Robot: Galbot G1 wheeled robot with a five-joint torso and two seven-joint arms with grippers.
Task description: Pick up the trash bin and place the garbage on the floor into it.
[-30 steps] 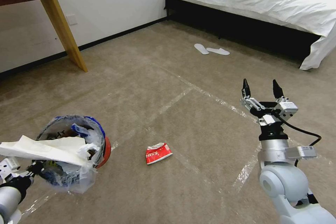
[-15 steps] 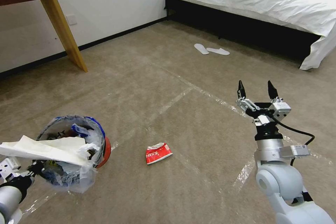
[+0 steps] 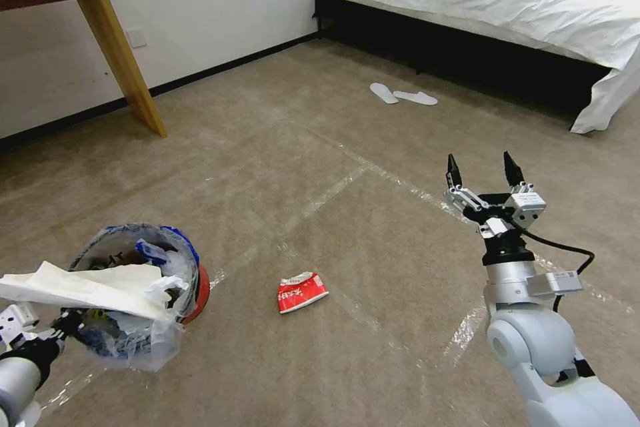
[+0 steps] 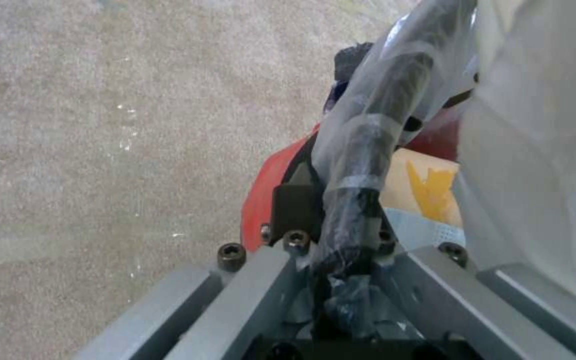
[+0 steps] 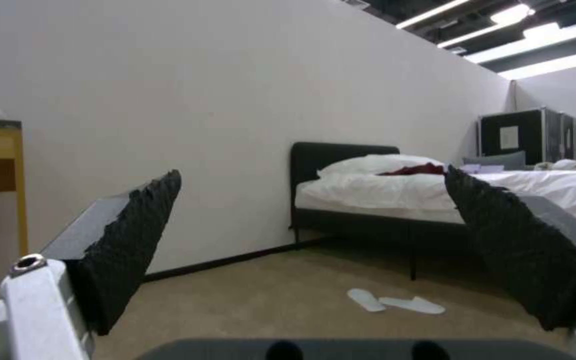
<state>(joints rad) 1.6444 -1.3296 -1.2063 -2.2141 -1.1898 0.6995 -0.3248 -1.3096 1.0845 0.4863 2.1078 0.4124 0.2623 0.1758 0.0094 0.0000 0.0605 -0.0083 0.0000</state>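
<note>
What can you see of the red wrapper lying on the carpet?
The red wrapper is a small, crumpled, flattened packet, red with white print and a white torn-looking top edge. It lies flat on the carpet beside a shiny tape line, between the bin and the right gripper. Nothing touches it.

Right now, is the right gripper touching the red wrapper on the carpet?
Apart. In the head view the right gripper is raised, fingers open, with bare carpet between it and the red wrapper.

Head camera high over the floor; wrist cameras close, floorward and bedward.
</note>
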